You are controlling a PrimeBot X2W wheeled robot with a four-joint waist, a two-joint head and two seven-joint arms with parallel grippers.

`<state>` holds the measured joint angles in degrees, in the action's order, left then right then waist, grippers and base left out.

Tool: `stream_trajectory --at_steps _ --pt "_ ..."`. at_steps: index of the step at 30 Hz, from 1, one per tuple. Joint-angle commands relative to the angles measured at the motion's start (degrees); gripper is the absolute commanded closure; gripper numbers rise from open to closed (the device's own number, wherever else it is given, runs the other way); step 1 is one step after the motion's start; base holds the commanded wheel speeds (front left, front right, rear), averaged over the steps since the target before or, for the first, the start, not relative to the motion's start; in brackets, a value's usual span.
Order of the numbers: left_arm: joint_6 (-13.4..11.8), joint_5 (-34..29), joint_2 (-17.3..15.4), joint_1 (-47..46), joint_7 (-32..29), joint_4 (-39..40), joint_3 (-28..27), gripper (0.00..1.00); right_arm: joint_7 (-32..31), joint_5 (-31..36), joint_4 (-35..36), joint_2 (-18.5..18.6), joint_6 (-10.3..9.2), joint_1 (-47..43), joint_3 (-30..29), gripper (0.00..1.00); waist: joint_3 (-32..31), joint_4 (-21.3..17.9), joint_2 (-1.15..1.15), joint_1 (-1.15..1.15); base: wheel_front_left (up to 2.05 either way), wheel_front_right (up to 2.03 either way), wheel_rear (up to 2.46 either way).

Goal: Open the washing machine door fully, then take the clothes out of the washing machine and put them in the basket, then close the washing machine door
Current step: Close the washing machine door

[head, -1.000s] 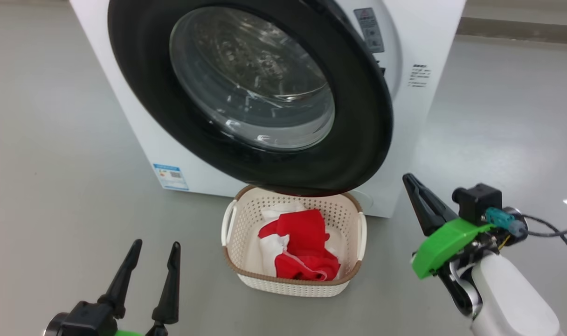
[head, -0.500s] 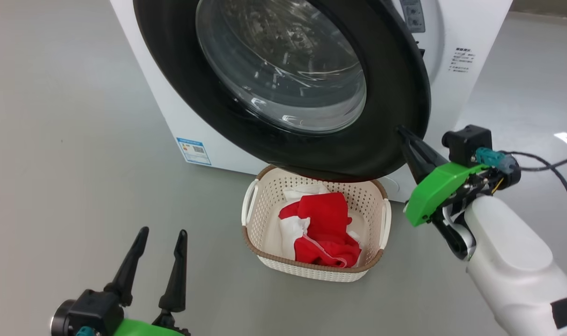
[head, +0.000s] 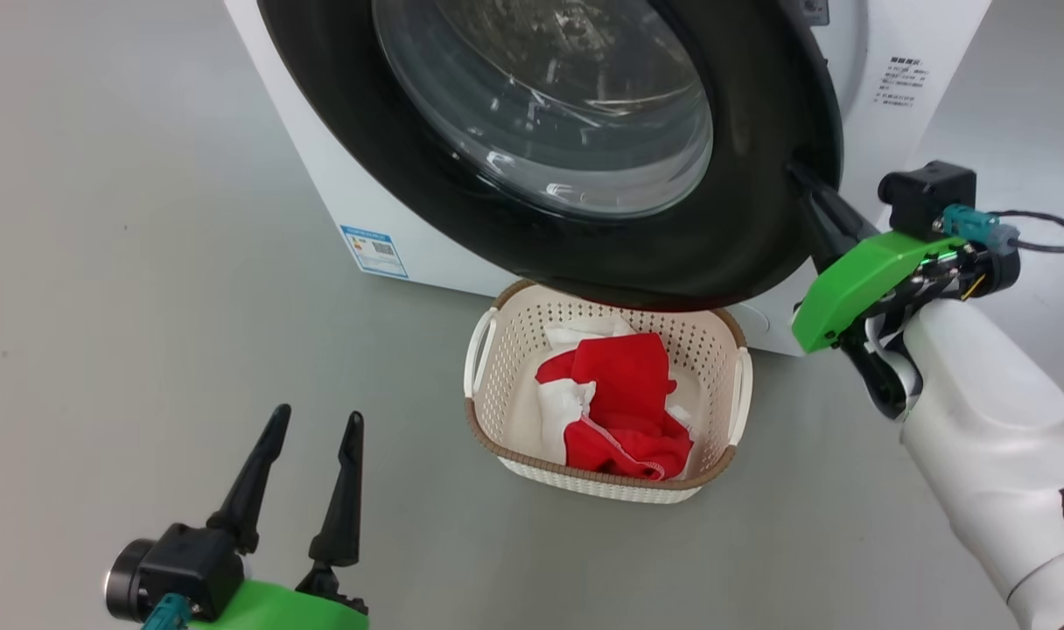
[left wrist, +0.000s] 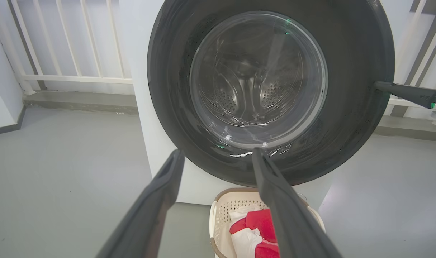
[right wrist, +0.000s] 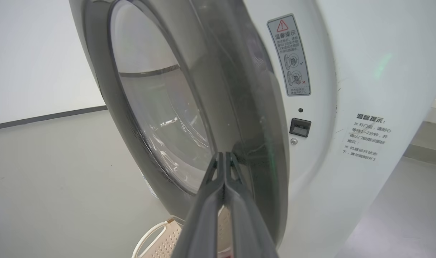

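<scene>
Right claw, fingers pressed together and empty, sets its tips at the free edge of the door, which stands slightly off the washing machine. Left claw hangs idle over the grey floor, fingers spread, holding nothing. Red-and-white clothes lie in the basket, just under the door's lower rim and, I judge, below its swing.

From the left wrist, the drum behind the glass looks empty, so unloading seems done. Only the shutting remains.

From the right wrist, the closed tips meet the dark rim. A gap is left to the latch slot, below a warning sticker.
</scene>
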<state>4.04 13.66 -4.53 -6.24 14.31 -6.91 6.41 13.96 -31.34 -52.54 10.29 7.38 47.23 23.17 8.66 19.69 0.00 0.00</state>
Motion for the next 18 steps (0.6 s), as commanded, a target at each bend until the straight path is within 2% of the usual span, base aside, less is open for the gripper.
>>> stream_trajectory --at_steps 1,18 --pt "-0.3 -0.3 -0.4 -2.1 0.7 1.5 -1.6 0.0 0.8 -0.6 0.4 -0.1 0.11 2.2 0.6 1.0 1.0 0.2 0.0 0.0 0.0 0.0 0.0" --pt "0.5 -1.4 0.2 -5.4 0.7 3.2 -0.4 0.0 1.0 -2.8 -2.3 3.8 0.11 13.4 2.5 1.0 8.3 1.3 0.0 0.0 0.0 0.0 0.0"
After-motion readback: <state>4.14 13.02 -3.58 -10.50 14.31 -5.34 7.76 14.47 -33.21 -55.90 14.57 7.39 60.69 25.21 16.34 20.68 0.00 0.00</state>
